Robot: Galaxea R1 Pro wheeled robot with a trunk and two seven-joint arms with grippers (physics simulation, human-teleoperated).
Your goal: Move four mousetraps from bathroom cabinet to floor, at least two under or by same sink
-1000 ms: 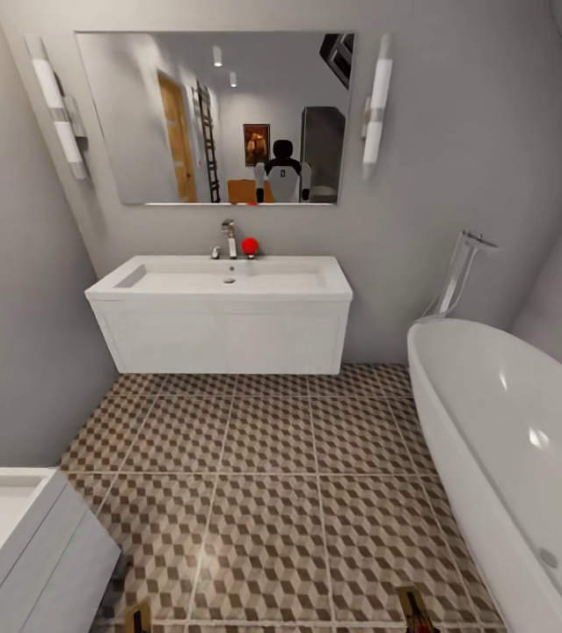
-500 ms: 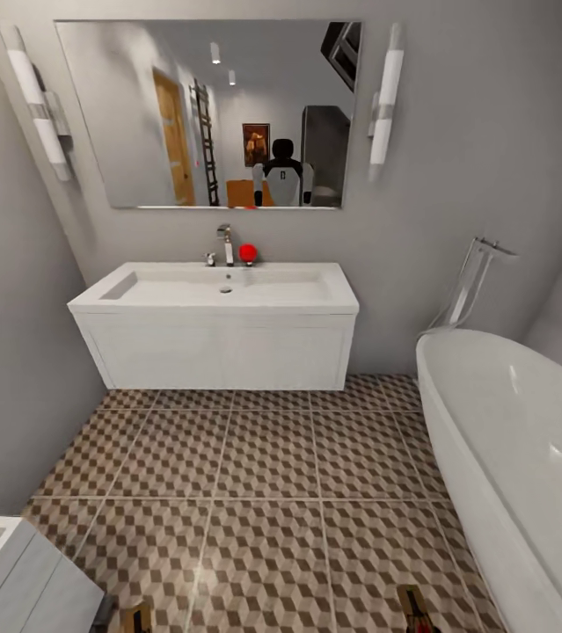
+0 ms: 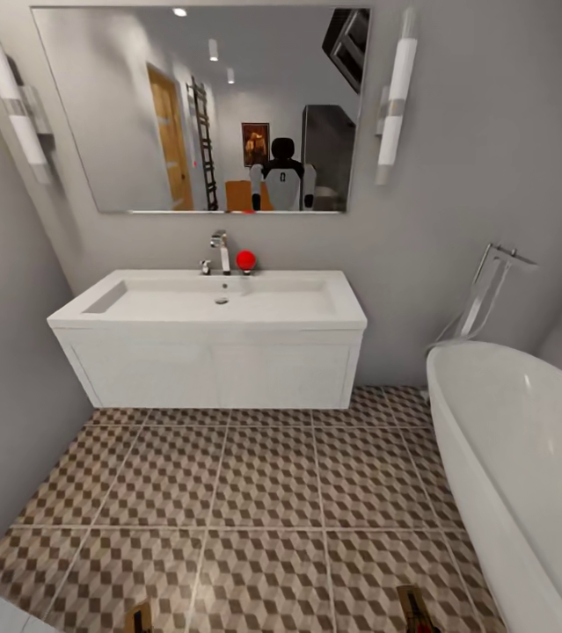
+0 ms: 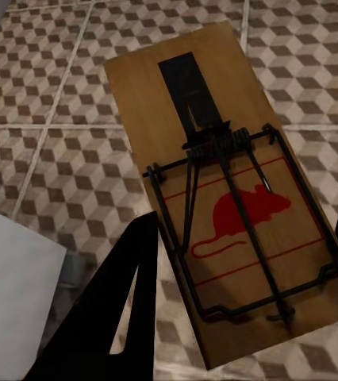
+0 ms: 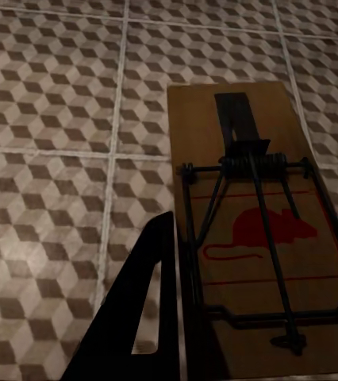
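Note:
The white wall-hung bathroom sink [image 3: 210, 352] with its chrome tap [image 3: 220, 252] stands straight ahead against the grey wall. The cube-patterned bathroom floor [image 3: 263, 492] stretches from it toward me. My left gripper [image 4: 248, 230] is shut on a brown wooden mousetrap [image 4: 217, 135] printed with a red mouse, held above the tiles. My right gripper [image 5: 256, 226] is shut on a second mousetrap [image 5: 240, 151] of the same kind. The far ends of both traps peek in at the head view's lower edge, one mousetrap end [image 3: 140, 617] on the left and one mousetrap end [image 3: 414, 609] on the right. The cabinet is in view.
A white oval bathtub [image 3: 527, 457] with a chrome filler [image 3: 483, 294] runs along the right. A mirror [image 3: 201, 110] hangs over the sink, and a red ball [image 3: 245, 259] sits by the tap. A white fixture corner [image 4: 10, 278] lies under my left gripper.
The head view has moved closer to the sink, which now looks larger and lower. The white fixture at the lower left has nearly slid out of view. Both traps stay held.

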